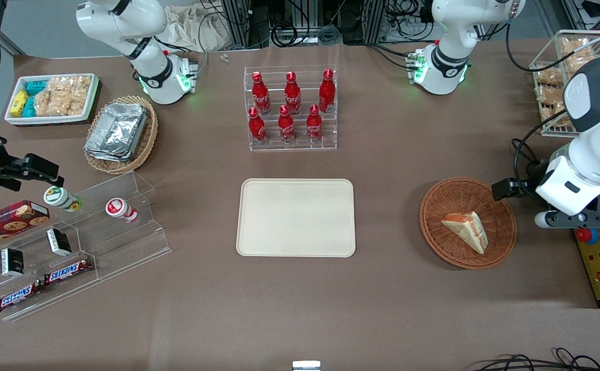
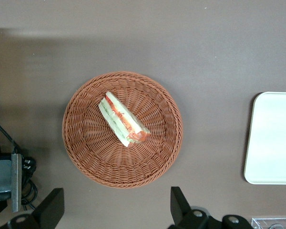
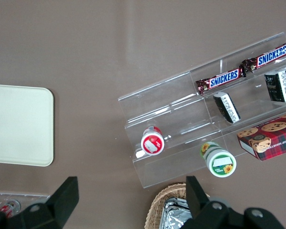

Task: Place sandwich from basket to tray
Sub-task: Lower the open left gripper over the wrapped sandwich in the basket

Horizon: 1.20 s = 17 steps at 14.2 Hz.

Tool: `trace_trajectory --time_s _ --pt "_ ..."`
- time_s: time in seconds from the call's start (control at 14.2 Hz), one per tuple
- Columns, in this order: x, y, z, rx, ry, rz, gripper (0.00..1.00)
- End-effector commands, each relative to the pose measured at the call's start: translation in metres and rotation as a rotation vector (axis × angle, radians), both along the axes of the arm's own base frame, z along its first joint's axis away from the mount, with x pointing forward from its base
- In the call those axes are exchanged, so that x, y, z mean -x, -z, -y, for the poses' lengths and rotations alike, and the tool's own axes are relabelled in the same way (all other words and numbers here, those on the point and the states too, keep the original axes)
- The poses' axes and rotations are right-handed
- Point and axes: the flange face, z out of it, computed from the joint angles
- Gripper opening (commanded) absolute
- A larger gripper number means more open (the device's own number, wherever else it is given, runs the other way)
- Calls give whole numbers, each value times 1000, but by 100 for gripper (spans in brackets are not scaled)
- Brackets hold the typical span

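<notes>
The sandwich is a white bread wedge with orange-red and green filling. It lies in the round reddish-brown wicker basket toward the working arm's end of the table. The left wrist view also shows the sandwich in the basket. The cream-beige tray lies flat at the table's middle; one end of the tray shows in the left wrist view. My left gripper hangs above the table beside the basket's rim. The gripper is open wide and holds nothing, its fingers apart from the basket.
A clear rack of red cola bottles stands farther from the front camera than the tray. A clear stepped stand with snacks, a tan basket of foil trays and a white bin sit toward the parked arm's end. A yellow control box lies near the basket.
</notes>
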Motion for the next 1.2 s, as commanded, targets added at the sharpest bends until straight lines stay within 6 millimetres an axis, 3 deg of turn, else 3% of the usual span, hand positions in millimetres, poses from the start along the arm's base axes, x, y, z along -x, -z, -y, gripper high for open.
trace_trajectory --time_s 0.0,0.35,0.56,0.7,0.85,1.13 --pt "-3 -5 1 -11 -13 -6 100" --pt "-2 -2 -1 -11 -35 -13 100" --pt "2 6 -6 3 -169 -35 100" --pt "5 22 -2 -6 -235 -62 100" --pt "6 27 -2 -9 -270 -64 100" --pt "7 60 0 -10 -322 -34 100"
